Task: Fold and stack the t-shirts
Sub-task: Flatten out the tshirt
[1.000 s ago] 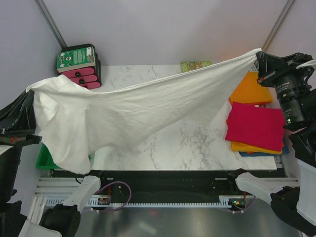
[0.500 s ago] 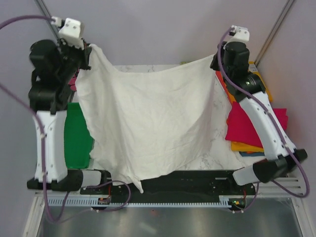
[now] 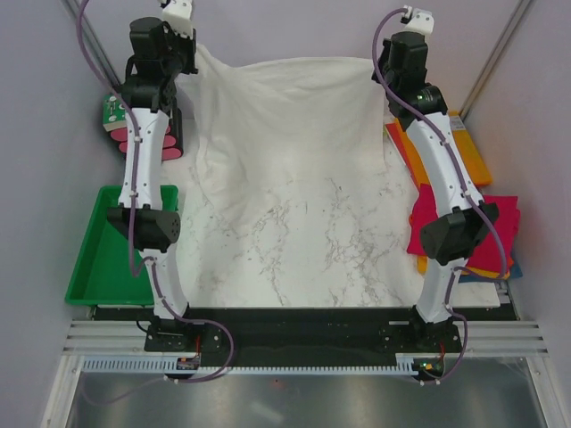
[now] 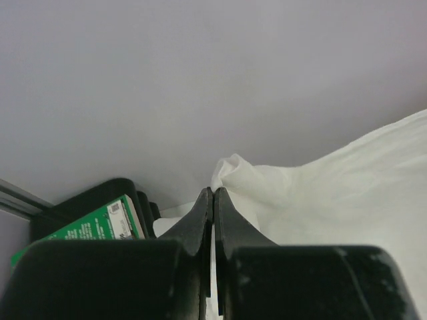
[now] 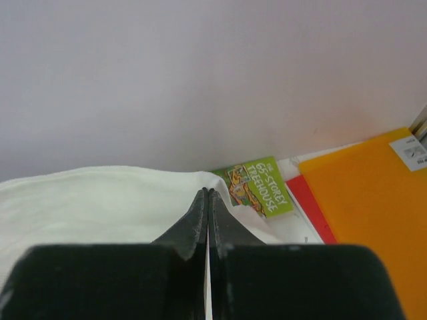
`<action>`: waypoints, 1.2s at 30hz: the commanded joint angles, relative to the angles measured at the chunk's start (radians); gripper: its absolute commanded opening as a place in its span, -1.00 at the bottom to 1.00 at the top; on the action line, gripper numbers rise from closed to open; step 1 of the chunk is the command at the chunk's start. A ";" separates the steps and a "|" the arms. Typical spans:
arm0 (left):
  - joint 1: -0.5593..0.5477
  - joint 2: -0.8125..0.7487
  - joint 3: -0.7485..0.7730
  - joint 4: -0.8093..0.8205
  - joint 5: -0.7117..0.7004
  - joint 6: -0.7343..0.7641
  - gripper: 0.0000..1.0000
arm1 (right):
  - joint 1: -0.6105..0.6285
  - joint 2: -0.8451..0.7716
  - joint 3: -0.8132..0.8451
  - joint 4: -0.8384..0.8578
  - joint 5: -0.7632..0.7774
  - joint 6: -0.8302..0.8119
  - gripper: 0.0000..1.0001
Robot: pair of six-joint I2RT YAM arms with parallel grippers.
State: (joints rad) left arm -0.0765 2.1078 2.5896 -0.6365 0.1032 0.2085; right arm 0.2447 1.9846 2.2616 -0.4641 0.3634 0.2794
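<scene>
Clamps left fingers (image 4: pixel 200 217) and right fingers (image 5: pixel 199 213) on the unfolded white t-shirt (image 3: pixel 285 134), left of the folded stack (image 3: pixel 506 227).

White t-shirt (image 3: pixel 285 116), magenta t-shirt (image 3: pixel 505 218), grey-veined marble table (image 3: pixel 294 254), green tray (image 3: pixel 96 267)

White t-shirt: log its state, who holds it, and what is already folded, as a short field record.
white t-shirt: unfolded, spread wide, top edge held up at the far side of the table
left gripper: shut on one top corner
right gripper: shut on the other top corner
magenta t-shirt: folded, on top of the pile at the table's right edge
fold of white shirt: not yet begun
</scene>
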 commanded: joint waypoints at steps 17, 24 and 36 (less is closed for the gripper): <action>0.000 -0.655 -0.955 0.343 0.038 0.000 -0.96 | 0.159 -0.646 -0.961 0.490 0.161 -0.108 -1.00; -0.002 -0.689 -1.509 0.434 0.053 0.003 -0.96 | 0.162 -0.543 -1.215 0.527 0.151 0.044 -1.00; 0.000 -0.894 -1.726 0.278 0.053 0.166 -0.96 | 0.219 -0.619 -1.372 0.408 0.126 0.133 -1.00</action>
State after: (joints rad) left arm -0.0792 1.2648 0.9031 -0.3161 0.1333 0.2878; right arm 0.4416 1.4128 0.9173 -0.0193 0.4946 0.3634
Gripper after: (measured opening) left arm 0.025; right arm 0.006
